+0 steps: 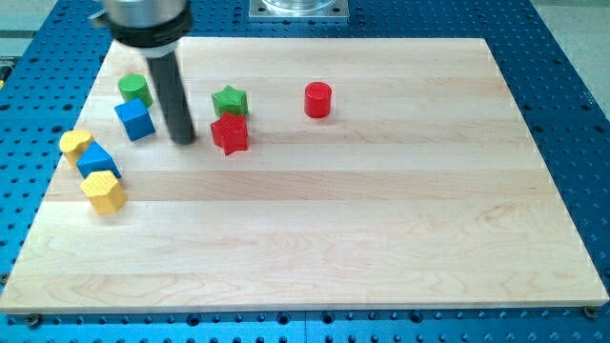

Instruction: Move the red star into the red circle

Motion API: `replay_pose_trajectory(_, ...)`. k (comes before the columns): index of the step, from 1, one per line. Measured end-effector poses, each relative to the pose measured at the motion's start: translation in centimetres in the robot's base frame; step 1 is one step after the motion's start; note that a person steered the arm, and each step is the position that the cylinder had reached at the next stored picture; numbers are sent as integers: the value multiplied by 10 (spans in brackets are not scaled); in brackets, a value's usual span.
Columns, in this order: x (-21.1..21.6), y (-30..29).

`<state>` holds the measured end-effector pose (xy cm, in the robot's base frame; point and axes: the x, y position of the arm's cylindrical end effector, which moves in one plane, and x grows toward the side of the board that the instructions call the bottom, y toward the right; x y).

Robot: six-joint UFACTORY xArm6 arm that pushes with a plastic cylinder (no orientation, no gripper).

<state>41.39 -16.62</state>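
My tip point(184, 139) is down on the board point(381, 229); it's a bare rod, so no jaws and nothing held. Red star point(230, 134) sits just to the tip's right in view, small gap, not touching. Green star point(230, 100) is right behind the red star, up-view, about touching it. Red circle point(318, 99) is further right of the tip and a bit up. Blue cube point(135, 119) is just left of the tip, green cylinder point(134, 90) above it. Further left and down: yellow heart point(75, 143), blue block point(97, 160), yellow block point(103, 191), clustered.
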Motion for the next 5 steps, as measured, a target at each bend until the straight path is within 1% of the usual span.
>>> replay_pose_trajectory(1,16,35)
replay_pose_trajectory(2,-12,89)
replay_pose_trajectory(3,-37,184)
replay_pose_trajectory(4,-30,174)
replay_pose_trajectory(5,-29,179)
